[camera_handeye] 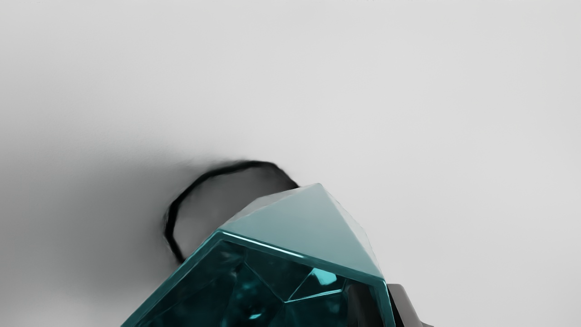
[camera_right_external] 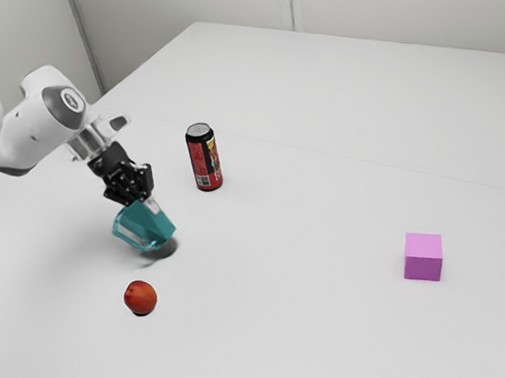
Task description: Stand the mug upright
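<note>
"Two fingers (camera_handeye: 403, 304) on the gripper (camera_right_external: 146, 200), and how do they stand?"

"Close together, with the mug (camera_right_external: 144, 226) between them. They pinch its wall, one finger inside the mouth and one outside."

"Is the mug upright?"

"No, it's tilted. In the wrist view its open mouth faces the hand, and a pale faceted side slopes away from the rim. Whether any part of it touches the desk (camera_right_external: 289, 341), I can't tell."

"And its shadow?"

"A dark patch (camera_right_external: 164, 249) on the desk, just beside it toward the exterior view's right. The wrist view shows it with a black curved edge."

"What's around it?"

"A reddish-orange fruit (camera_right_external: 141, 297) sits near the mug, on its near side. The drink can (camera_right_external: 205, 158), red and black with a silver top, stands farther back and a little to the exterior view's right."

"Anything else?"

"A pink-purple cube (camera_right_external: 423, 257), well apart from the others, over at the exterior view's right. The white arm (camera_right_external: 44, 122) reaches in from the exterior view's left."
</note>
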{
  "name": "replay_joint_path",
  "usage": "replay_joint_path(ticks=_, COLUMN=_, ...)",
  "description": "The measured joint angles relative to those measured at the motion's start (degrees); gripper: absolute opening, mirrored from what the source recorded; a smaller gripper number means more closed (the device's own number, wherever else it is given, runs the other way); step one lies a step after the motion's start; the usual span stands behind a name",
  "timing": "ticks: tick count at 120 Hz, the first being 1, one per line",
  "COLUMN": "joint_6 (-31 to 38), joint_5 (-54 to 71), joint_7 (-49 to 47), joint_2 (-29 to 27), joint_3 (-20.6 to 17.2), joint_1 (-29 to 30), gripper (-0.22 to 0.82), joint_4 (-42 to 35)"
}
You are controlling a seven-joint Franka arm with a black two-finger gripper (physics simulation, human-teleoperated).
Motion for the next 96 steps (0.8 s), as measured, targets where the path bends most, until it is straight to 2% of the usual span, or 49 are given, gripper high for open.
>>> replay_joint_path(ticks=37, joint_6=7.0, joint_5=8.7, joint_7=-5.2, joint_2=-1.8, joint_3=0.0, joint_1=-6.9, gripper=-0.18, joint_4=0.0)
replay_joint_path(ticks=96, joint_6=14.4, joint_5=19.9, joint_7=-12.3, joint_2=-1.2, joint_3=0.1, joint_1=-12.2, gripper=-0.18, joint_4=0.5)
